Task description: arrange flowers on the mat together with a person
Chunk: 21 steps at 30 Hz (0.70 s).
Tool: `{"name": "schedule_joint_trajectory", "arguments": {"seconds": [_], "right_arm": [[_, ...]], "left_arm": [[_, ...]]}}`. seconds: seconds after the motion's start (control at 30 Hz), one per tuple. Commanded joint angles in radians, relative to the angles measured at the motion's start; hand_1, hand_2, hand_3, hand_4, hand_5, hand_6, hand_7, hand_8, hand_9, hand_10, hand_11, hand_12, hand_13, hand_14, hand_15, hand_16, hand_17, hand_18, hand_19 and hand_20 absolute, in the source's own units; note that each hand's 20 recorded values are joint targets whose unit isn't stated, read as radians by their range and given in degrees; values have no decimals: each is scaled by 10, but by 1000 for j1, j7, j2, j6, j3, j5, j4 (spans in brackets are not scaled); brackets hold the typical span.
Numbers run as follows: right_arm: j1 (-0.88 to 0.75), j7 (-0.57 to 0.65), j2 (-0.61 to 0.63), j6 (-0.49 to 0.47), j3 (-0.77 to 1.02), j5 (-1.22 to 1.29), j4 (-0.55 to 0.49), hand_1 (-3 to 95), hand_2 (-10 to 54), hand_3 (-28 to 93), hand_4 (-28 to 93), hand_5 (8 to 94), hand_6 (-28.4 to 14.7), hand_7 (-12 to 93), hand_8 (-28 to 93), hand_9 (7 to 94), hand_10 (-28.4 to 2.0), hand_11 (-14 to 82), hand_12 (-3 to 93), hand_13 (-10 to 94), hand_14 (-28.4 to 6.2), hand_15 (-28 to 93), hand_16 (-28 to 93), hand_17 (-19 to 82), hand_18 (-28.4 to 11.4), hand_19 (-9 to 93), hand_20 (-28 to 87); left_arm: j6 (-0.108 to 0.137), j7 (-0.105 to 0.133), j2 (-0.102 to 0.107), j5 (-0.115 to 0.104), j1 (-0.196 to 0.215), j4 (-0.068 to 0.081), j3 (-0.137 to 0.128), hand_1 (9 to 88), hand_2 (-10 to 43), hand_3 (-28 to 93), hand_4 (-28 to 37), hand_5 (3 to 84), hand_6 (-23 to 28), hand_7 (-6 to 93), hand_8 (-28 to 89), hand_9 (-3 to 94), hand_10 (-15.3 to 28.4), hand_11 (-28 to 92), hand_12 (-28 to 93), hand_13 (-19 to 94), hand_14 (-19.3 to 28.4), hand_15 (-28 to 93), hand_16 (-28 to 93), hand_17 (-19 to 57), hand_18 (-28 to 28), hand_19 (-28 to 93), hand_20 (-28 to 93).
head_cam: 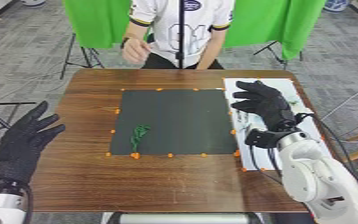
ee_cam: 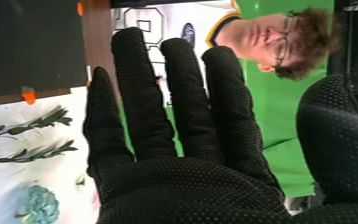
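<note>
On the worktop [head_cam: 78,172], a green artificial sprig [head_cam: 138,137] lies on the dark mat [head_cam: 180,120], in the part nearest the robot and toward its left. Its long axis runs mostly away from the robot, with a slight lean to the right; the leafy end points to the far side and the thin stem to the near edge. The mat is flat, matte and rectangular, with small orange tabs [head_cam: 135,155] around its border; the worktop is brown, grained wood.

In the right wrist view, on the smooth white sheet [ee_cam: 7,110], 2 leafy sprigs [ee_cam: 29,154] lie nearly parallel, leafy tips toward the glove, near a ruffled blue-green bloom [ee_cam: 38,204], probably of fabric.

The right hand [head_cam: 262,100], in dotted black knit, is over the white sheet, wide open and empty, fingers straight and parted, thumb well apart. The left hand [head_cam: 20,142], beside the worktop's left edge, is also open, holding nothing.
</note>
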Motion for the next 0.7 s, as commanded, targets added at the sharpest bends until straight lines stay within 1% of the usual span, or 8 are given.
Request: {"name": "schedule_joint_trajectory", "arguments": {"seconds": [0.03,0.27,0.33,0.37,0.43,0.63,0.67,0.7], "right_arm": [[-20,43,12,45,21,-95,-25,198,95,758,-244,557,4,159,-136,593,-151,132,126,489,-201,388,107,110,-264,488,142],[-75,178,17,89,66,-288,-75,211,81,760,-240,546,-2,158,-134,583,-154,130,126,501,-203,397,106,155,-267,520,147],[-10,290,8,133,12,-375,-86,216,77,758,-238,542,-4,157,-133,580,-155,128,126,508,-203,401,105,169,-267,538,150],[-15,324,9,137,13,-427,-93,217,75,758,-237,541,-5,157,-133,579,-155,128,126,511,-204,403,104,173,-267,544,149],[-42,385,24,149,25,-513,-112,222,69,754,-233,535,-8,154,-131,578,-159,126,125,521,-205,408,102,199,-263,571,149],[-137,467,41,169,100,-559,-144,236,60,739,-221,535,-18,146,-124,577,-168,122,127,555,-203,435,94,273,-248,690,131],[-149,487,48,175,108,-577,-149,240,57,738,-219,535,-18,145,-123,577,-168,122,128,560,-203,441,93,288,-243,715,119],[-163,514,49,177,119,-601,-157,241,56,735,-211,537,-20,141,-119,577,-168,122,128,562,-203,450,85,298,-238,749,59]], "left_arm": [[-1,-1,-4,1,16,4,2,212,73,751,-244,306,47,106,-87,302,152,204,113,211,219,480,-58,-89,169,373,150],[-5,-1,-5,1,16,4,-1,211,73,751,-243,306,47,106,-87,302,153,206,113,211,219,480,-58,-89,169,373,150],[-3,0,-5,1,16,4,-1,211,73,751,-244,306,47,106,-87,302,153,205,113,211,218,480,-59,-90,169,374,150],[-3,3,-4,0,18,4,-2,210,73,752,-243,306,47,106,-87,302,153,205,113,211,218,480,-58,-89,169,374,150],[-2,9,-1,-3,21,4,-3,210,73,752,-244,306,47,106,-87,302,153,205,113,211,218,479,-58,-89,169,373,150],[-8,2,-2,1,12,7,-2,211,74,751,-243,305,46,107,-87,302,153,205,113,211,217,479,-59,-89,169,373,150],[-8,5,0,0,13,8,-1,211,74,750,-243,305,46,107,-87,302,153,205,113,211,217,479,-58,-89,169,373,151],[-11,2,-2,2,14,7,-2,211,74,750,-244,305,46,107,-87,302,153,206,113,211,217,479,-58,-89,169,373,150]]}}
